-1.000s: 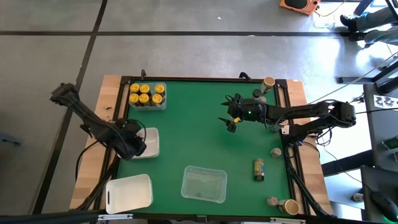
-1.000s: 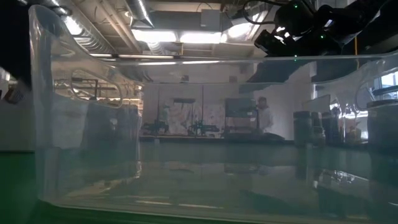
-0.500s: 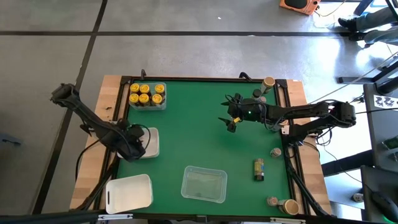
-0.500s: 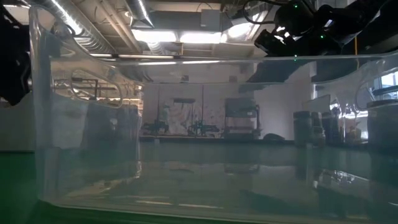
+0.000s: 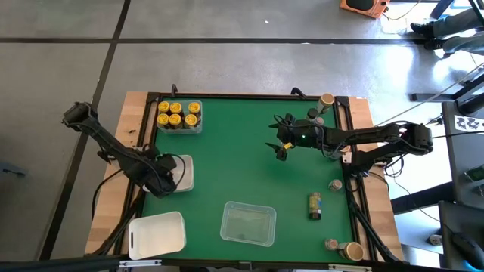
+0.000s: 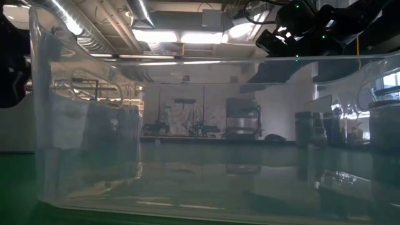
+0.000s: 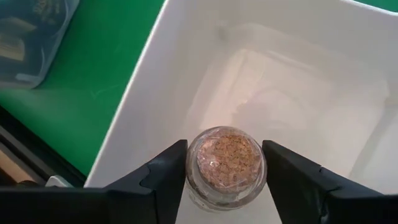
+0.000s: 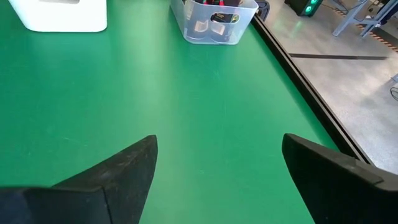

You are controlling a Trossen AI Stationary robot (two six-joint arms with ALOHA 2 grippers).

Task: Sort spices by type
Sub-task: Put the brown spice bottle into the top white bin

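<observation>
Since a second ago my left gripper (image 7: 225, 167) has lowered into the white tray (image 7: 298, 37) | fingers flank the tan-lidded spice jar (image 7: 226, 165) inside it, grip uncertain | right gripper (image 8: 217, 168) wide open, empty, mid-table.

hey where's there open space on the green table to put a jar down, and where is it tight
The widest bare green mat lies between the tray of yellow-lidded jars, the white tray and the right gripper. Also free: the strip between the clear tray and the lying jar. It is tight along the right edge, where loose jars stand.
</observation>
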